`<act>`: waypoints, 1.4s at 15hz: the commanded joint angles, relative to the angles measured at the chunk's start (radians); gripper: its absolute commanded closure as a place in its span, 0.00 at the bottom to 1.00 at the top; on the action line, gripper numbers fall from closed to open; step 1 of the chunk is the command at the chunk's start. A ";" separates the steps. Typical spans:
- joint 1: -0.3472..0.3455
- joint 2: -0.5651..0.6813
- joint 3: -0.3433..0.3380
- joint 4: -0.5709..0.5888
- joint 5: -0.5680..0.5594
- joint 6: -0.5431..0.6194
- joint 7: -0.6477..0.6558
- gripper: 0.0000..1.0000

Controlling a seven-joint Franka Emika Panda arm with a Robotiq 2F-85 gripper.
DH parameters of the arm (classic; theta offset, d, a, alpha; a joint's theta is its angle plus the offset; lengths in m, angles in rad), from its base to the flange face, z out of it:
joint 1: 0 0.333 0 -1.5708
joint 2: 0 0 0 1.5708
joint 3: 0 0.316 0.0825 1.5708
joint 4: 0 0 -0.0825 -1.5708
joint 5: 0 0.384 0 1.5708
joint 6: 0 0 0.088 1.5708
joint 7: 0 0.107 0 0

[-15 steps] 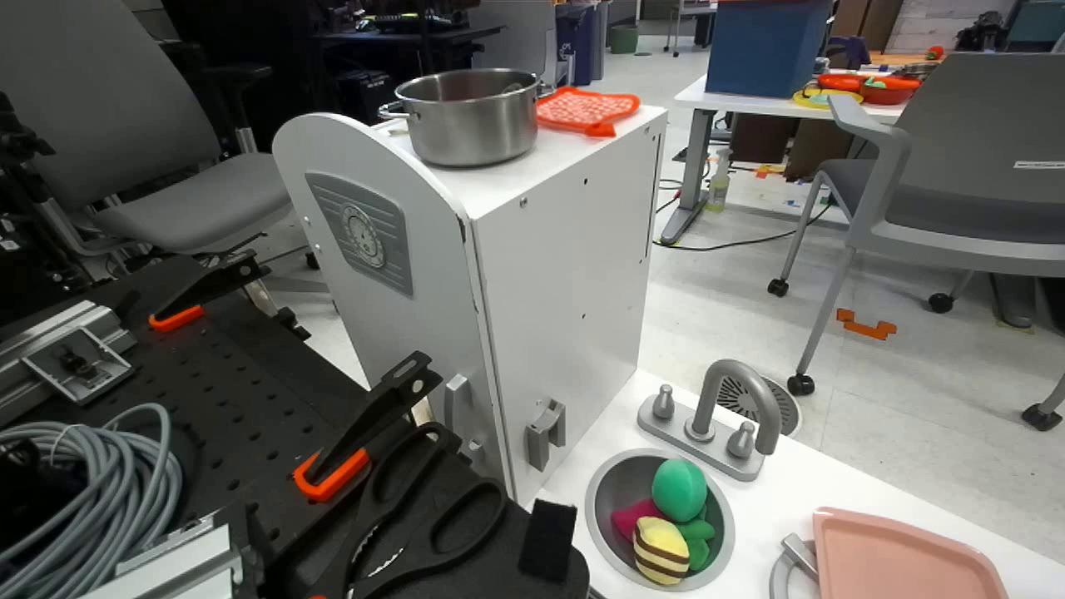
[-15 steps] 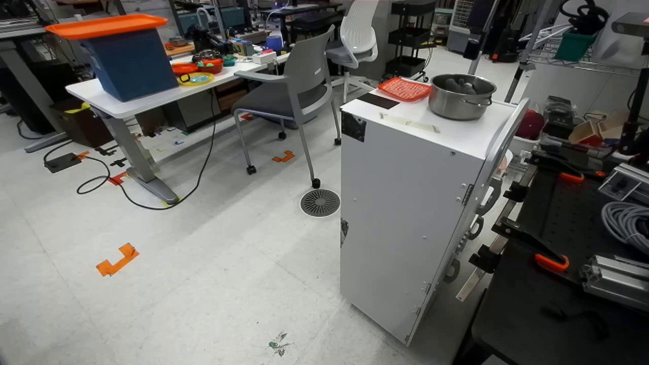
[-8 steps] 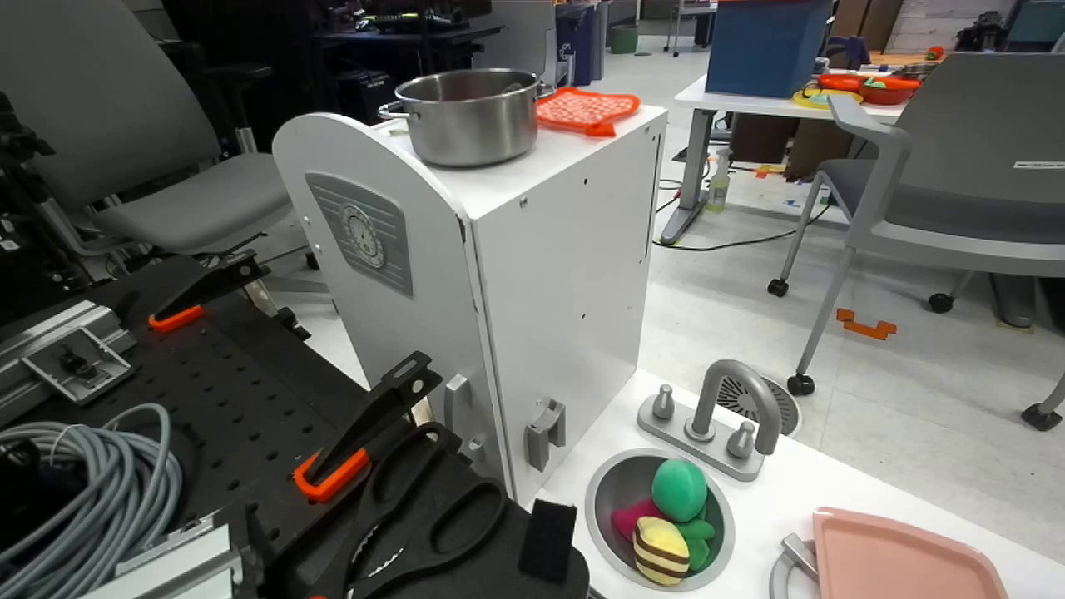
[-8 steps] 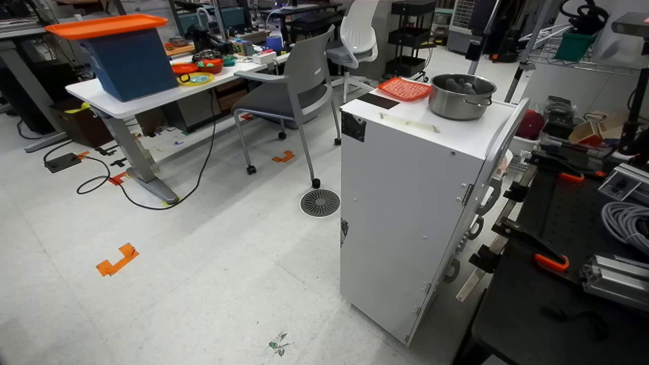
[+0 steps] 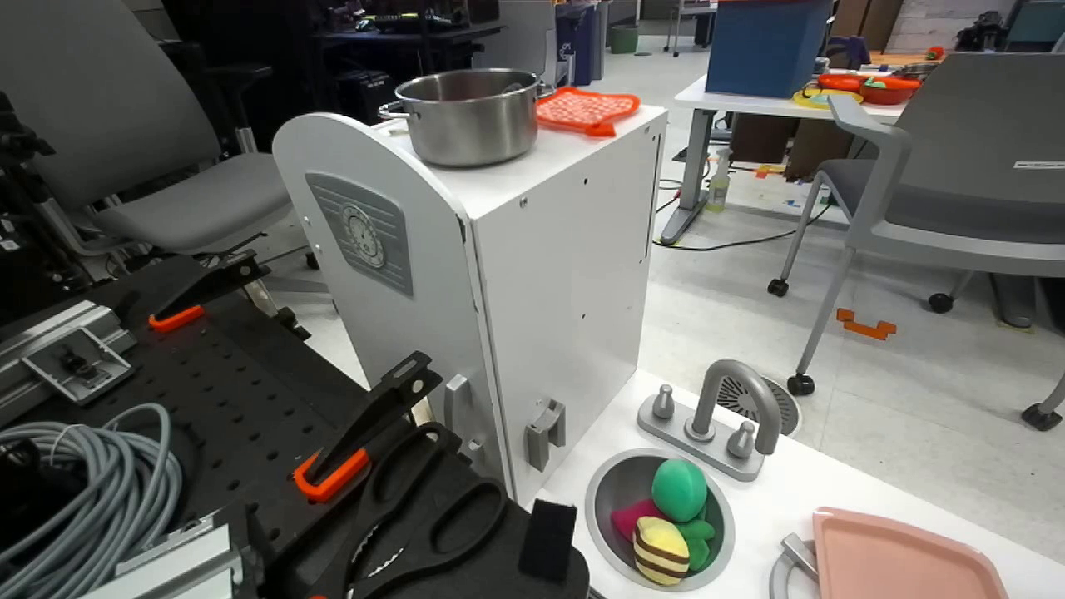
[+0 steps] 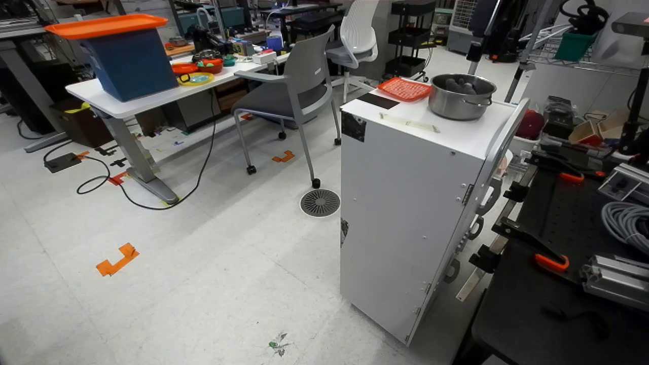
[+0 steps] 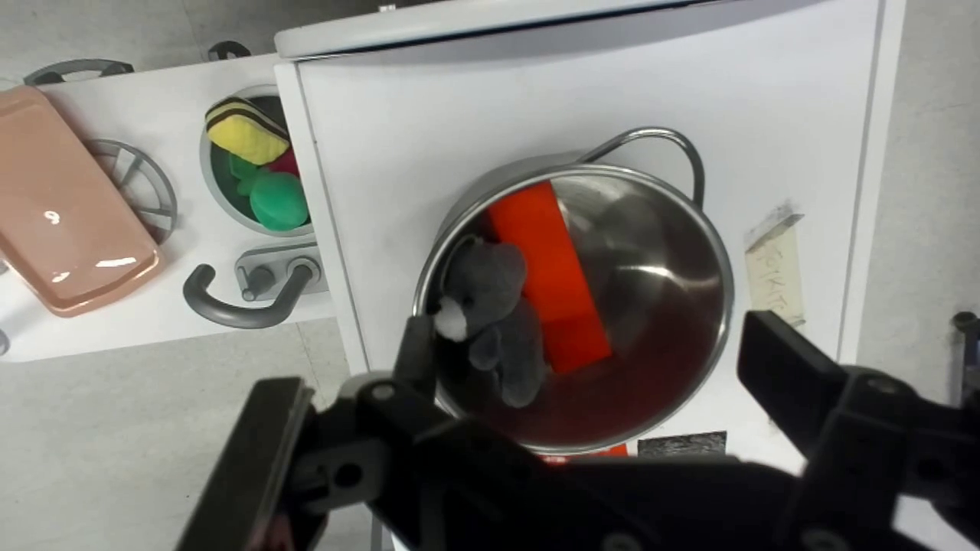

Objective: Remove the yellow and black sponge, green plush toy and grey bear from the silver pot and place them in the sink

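The silver pot (image 5: 474, 129) stands on the white cabinet; it also shows in an exterior view (image 6: 459, 105) and the wrist view (image 7: 666, 306). The grey bear (image 7: 482, 283) lies in its left part in the wrist view, its ears showing in an exterior view (image 6: 464, 87). The yellow and black sponge (image 5: 661, 551) and the green plush toy (image 5: 679, 491) lie in the sink (image 5: 620, 487); both also show in the wrist view, sponge (image 7: 245, 136) and toy (image 7: 279, 201). My gripper (image 7: 593, 337) is open and empty above the pot. Only one exterior view shows it, partly cut off at the top.
An orange-red slab (image 7: 555, 283) lies in the pot beside the bear. A magenta object (image 5: 634, 520) and a darker green object (image 5: 697, 545) share the sink. A faucet (image 5: 736, 391) rises beside the sink. A salmon-pink tray (image 5: 903, 553) and an orange mat (image 5: 586, 108) lie nearby.
My gripper above the pot, at the top of an exterior view, has shifted slightly. The pot and the things in the sink have not moved.
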 commanded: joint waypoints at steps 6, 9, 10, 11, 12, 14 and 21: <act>0.000 -0.012 0.006 0.005 -0.104 0.029 0.015 0.00; 0.004 -0.016 0.011 -0.001 -0.133 0.051 -0.003 0.00; 0.006 -0.014 0.013 -0.001 -0.127 0.059 -0.013 0.00; 0.008 -0.012 0.014 0.001 -0.114 0.061 -0.025 0.00; 0.011 -0.001 0.016 0.008 -0.086 0.048 -0.037 0.00; 0.014 0.010 0.019 0.010 -0.088 0.044 -0.039 0.00; 0.016 0.065 0.026 0.027 -0.064 0.030 -0.067 0.00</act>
